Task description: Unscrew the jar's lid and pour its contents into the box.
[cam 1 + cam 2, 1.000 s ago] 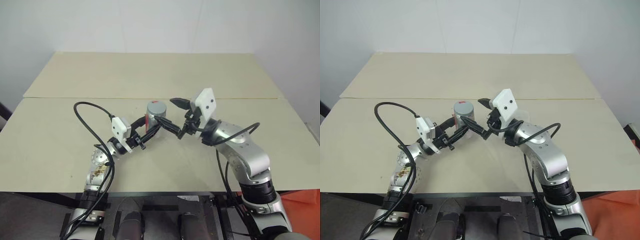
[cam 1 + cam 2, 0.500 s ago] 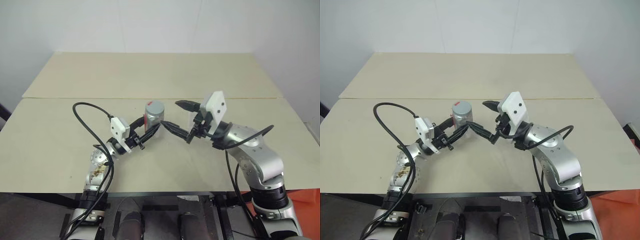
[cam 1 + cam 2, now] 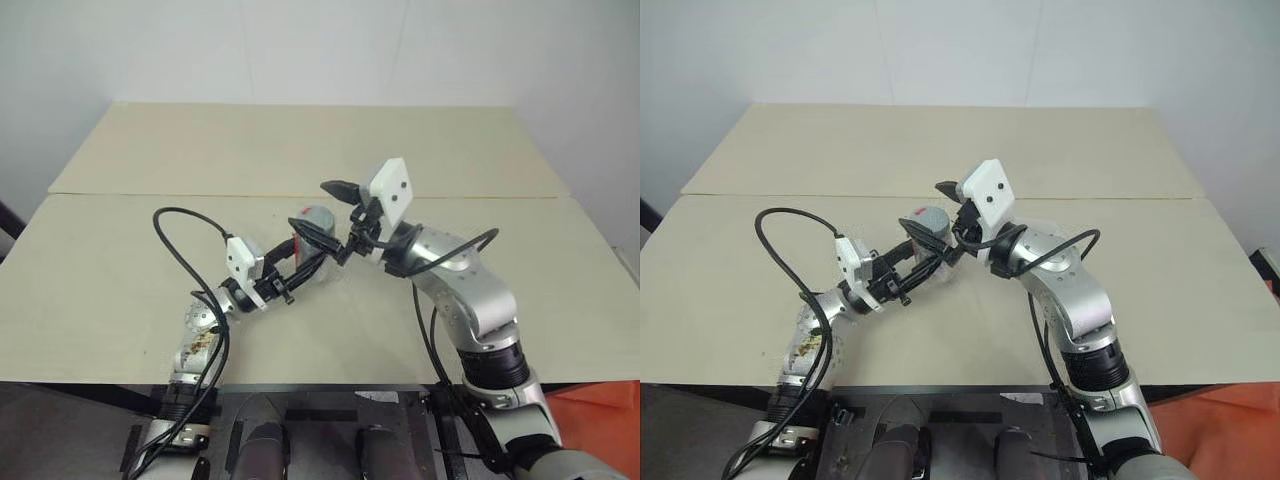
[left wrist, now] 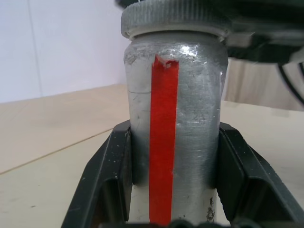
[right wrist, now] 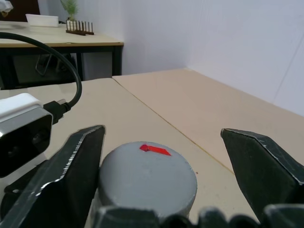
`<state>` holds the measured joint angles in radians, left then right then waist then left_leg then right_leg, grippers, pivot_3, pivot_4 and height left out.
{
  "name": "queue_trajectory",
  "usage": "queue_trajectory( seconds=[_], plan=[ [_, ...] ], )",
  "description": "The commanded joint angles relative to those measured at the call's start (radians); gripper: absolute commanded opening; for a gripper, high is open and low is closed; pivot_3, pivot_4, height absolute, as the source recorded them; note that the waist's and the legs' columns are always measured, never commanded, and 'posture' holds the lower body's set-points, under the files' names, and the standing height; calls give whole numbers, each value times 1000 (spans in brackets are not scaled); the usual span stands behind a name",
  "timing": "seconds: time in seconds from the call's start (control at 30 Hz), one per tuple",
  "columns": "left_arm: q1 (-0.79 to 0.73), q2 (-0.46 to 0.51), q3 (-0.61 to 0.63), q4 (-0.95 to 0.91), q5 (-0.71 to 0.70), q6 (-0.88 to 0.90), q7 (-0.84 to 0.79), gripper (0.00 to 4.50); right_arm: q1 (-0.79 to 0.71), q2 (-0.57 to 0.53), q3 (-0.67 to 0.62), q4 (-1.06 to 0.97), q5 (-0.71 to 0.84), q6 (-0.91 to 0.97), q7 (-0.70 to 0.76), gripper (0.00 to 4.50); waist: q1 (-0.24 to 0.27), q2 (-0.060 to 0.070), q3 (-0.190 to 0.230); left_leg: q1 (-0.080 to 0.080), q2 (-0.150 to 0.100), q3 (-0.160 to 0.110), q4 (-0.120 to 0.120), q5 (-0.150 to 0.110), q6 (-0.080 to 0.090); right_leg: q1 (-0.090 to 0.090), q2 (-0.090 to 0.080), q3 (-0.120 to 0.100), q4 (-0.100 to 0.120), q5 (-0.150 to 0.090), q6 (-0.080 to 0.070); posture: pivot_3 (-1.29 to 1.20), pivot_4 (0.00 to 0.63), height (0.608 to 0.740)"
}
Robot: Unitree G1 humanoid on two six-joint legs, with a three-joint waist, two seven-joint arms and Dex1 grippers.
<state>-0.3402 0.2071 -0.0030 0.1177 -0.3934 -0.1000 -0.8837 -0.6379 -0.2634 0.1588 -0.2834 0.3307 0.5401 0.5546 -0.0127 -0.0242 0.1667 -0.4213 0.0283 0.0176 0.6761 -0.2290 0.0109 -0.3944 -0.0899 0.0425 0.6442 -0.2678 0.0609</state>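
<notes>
While gripped by left hand [image 4: 173, 190], jar [image 4: 173, 123] between right hand's [image 5: 164, 185] spread fingers.

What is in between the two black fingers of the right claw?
The lid, still on the jar, sits between the right claw's open fingers in the right wrist view. One finger looks close beside it; the other stands apart, with bare table behind the gap.

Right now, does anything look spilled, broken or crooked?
Nothing stands out. The jar is upright in the left gripper, its lid still on, and the open right gripper sits around the lid. No spill shows on the table.
</notes>
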Motion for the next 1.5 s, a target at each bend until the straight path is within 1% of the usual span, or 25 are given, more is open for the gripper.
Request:
queue_trajectory(
  seconds=[0.03,0.2,0.5,1.03,1.5],
  plan=[
    [-3,-7,1,-47,-18,-3,10,1987,-24,9,-1,-16,-8,-30,-1,4500,0,0,0,0,0,0,0,0,0,0,0,0,0,0,0,0,150,740],
    [-8,-13,6,-33,-14,-23,13,1987,-18,5,-8,-22,-10,-23,1,4500,0,0,0,0,0,0,0,0,0,0,0,0,0,0,0,0,150,740],
    [-11,-10,20,-20,-22,-33,4,1987,19,-32,-42,-57,3,-4,-2,4500,0,0,0,0,0,0,0,0,0,0,0,0,0,0,0,0,150,740],
    [-9,-4,33,-10,-19,-43,-1,1987,78,-89,-60,-105,20,7,-1,4500,0,0,0,0,0,0,0,0,0,0,0,0,0,0,0,0,150,740],
    [-12,-8,39,1,-22,-52,-2,1987,104,-143,-94,-97,27,6,-7,4500,0,0,0,0,0,0,0,0,0,0,0,0,0,0,0,0,150,740]
  ],
)
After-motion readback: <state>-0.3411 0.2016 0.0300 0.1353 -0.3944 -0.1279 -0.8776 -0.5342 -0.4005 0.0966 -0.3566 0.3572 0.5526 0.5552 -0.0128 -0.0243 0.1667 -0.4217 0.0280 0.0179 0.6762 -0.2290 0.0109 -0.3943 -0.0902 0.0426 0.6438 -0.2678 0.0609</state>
